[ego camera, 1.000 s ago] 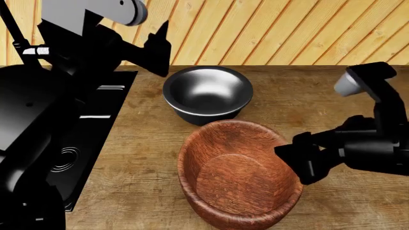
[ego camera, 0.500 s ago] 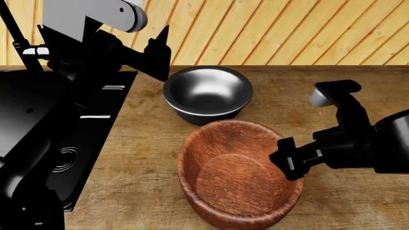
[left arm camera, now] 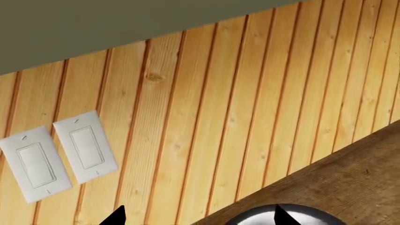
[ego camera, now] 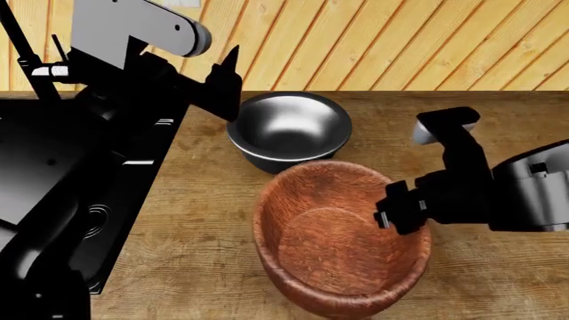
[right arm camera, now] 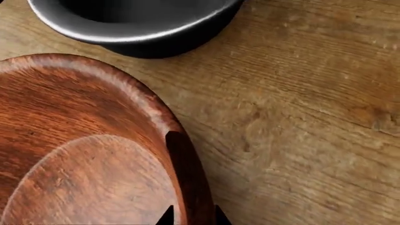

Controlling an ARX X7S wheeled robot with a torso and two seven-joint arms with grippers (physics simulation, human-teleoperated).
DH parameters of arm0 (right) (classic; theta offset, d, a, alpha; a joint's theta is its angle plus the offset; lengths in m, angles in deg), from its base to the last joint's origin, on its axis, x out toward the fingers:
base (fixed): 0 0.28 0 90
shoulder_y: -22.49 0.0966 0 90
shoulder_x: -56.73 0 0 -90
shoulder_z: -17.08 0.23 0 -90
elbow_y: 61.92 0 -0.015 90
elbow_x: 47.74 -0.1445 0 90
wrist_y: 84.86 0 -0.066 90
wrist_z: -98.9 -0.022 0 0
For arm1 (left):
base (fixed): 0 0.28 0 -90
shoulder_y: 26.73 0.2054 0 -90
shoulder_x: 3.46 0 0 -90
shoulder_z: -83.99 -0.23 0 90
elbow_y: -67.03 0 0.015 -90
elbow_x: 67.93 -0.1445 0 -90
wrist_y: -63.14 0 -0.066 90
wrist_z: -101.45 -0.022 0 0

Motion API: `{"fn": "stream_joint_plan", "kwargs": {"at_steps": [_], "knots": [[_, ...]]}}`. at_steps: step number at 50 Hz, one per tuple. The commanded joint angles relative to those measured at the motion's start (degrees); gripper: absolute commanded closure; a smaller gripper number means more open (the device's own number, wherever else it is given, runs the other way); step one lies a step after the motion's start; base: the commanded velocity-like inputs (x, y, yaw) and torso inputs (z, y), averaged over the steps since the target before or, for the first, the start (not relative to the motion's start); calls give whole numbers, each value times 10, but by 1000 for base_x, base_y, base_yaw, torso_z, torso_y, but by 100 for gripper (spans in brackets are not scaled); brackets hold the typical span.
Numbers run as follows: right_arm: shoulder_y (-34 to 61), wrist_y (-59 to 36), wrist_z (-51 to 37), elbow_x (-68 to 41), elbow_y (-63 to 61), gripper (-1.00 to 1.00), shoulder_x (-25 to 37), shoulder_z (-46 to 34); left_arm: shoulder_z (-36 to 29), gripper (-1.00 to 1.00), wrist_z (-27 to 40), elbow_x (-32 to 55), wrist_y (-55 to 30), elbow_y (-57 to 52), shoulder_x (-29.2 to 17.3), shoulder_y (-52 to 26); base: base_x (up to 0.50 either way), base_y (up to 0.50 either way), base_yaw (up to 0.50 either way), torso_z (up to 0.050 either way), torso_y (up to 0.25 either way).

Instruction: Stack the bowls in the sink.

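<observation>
fingertips (right arm camera: 167, 216) of the right gripper (right arm camera: 190, 216) are straddling the rim of the wooden bowl (ego camera: 342, 243), one tip inside and one outside, gap narrow w/ the thick wall between them; can't tell if they're actually pinching yet. that bowl is sitting on the countertop (ego camera: 204, 227), near edge looking a bit lifted, just beside the steel bowl (ego camera: 289, 130) behind it, both still outside the sink (ego camera: 80, 193). left gripper (ego camera: 233, 80) is hovering by the steel bowl's rim, tips spread apart, holding nothing. step in hand, i'd judge: securing the wooden bowl. next it's needing a firm clamp, then a lift and carry over to the basin.
</observation>
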Motion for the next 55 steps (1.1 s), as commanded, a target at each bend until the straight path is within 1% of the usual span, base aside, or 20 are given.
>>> {"fn": "stream_joint_plan", "kwargs": {"at_steps": [1,13,21,25,32,34,36,39,42,46,47,51,55], "knots": [[37,15,5,-14,-35,100,1,18,-11,-100,3,-2,14,8,2,14,0,0,0,0,0],[39,28,3,-10,-47,100,11,19,-13,-100,6,-5,29,25,3,16,0,0,0,0,0],[52,36,-20,-32,-61,100,48,28,-16,-100,13,-37,99,100,3,11,0,0,0,0,0],[60,35,-21,-56,-84,100,79,42,3,-100,19,-32,91,154,20,-10,0,0,0,0,0],[80,40,-39,-85,-99,100,128,57,17,-100,15,-4,-6,283,62,-64,0,0,0,0,0],[92,40,-42,-90,-96,100,134,59,39,-100,14,13,-50,325,78,-81,0,0,0,0,5],[109,38,-43,-87,-91,100,138,63,75,-100,20,26,-101,379,100,-104,0,0,0,0,0],[131,37,-44,-82,-84,100,141,68,116,-100,29,36,-142,443,126,-127,0,0,0,0,0],[144,39,-48,-86,-84,100,142,70,149,-100,39,35,-141,501,141,-145,0,0,0,0,0],[152,41,-54,-89,-88,100,145,69,195,-100,57,25,-108,595,151,-181,0,0,0,0,0],[154,41,-56,-92,-90,100,147,68,200,-100,58,20,-89,634,150,-198,0,0,0,0,0],[161,41,-62,-96,-94,100,152,67,201,-100,66,-4,-30,750,145,-249,0,0,0,0,0],[164,43,-61,-92,-96,100,155,69,186,-100,73,-14,-30,783,147,-259,0,0,0,0,0]]}}
